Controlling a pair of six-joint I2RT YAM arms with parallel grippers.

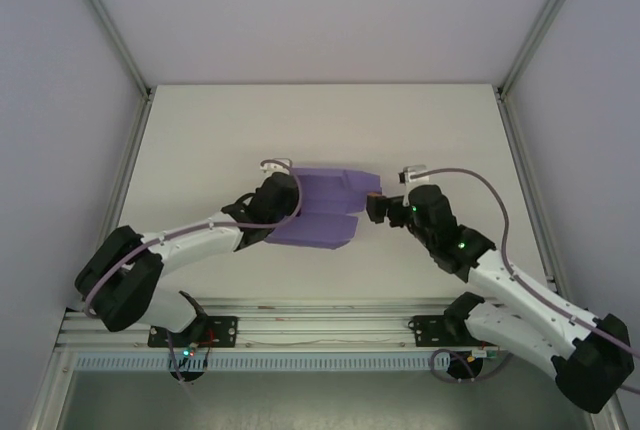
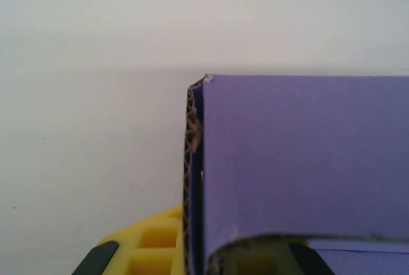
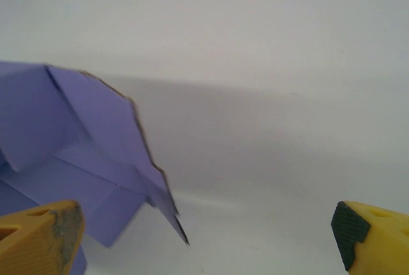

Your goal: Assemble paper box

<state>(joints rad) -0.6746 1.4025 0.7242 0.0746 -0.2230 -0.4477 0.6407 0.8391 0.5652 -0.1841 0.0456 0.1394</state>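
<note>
**Half-folded, pinned at one side, open to a shove from the other**

Noting the paper box [image 1: 325, 208] lying near the middle of the table [image 1: 200, 140]: lavender, partly folded, flaps standing up off the surface.

Noting the left gripper [image 1: 278, 198] at the box's 9 o'clock, pinched shut on a card edge. In the left wrist view, purple panel wrapped over one yellow finger [image 2: 144, 249], corrugated core showing along the fold.

Noting the right gripper [image 1: 374, 208] at the box's 3 o'clock, jaws spread wide, holding nothing. In the right wrist view, a pointed flap [image 3: 137, 160] reaching toward the gap; cannot tell whether touching.

Risks, as judged:
- Pushing in from 3 o'clock likely to slide the whole box toward 9 o'clock instead of folding the flap. Cause: light card, single anchor.
- Closing on the flap's tip likely to crease or tear it. Cause: thin point, away from any fold line.
- Pulling with the left gripper likely to slip the card out or crush the edge. Cause: narrow bite.
- Releasing early likely to let the flaps spring back.

Count: one paper box; two grippers, one shut, one open; one table. Several flaps, exact number not readable.
</note>
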